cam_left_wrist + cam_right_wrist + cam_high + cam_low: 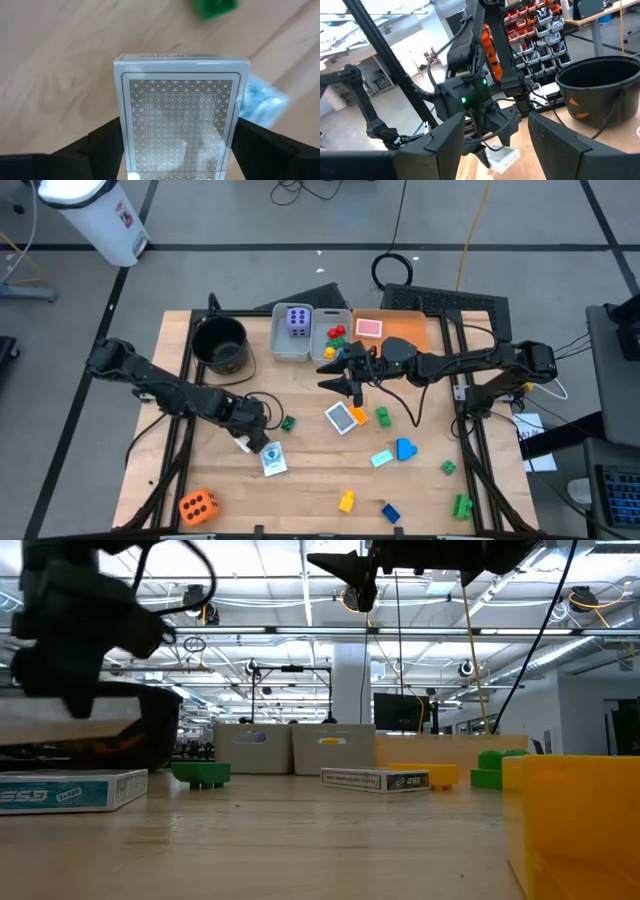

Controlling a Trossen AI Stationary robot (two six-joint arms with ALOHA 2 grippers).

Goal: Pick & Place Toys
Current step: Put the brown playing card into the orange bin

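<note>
The left wrist view alone shows the left gripper (pixel 175 150) with its jaws pinching a patterned card box (pixel 181 120) by its sides above the wooden table (pixel 60 60), beside a second card box (pixel 273 463). The right gripper (pixel 350 383) hangs with jaws spread and empty, high above a third card box (pixel 341 417). Overhead, two dice show: a purple die (pixel 298 320) in a grey bin (pixel 290 352) and an orange die (pixel 197 506) on the table.

Wooden table (pixel 300 480): scattered bricks (pixel 347 501), seemingly cards (pixel 341 418).
</note>
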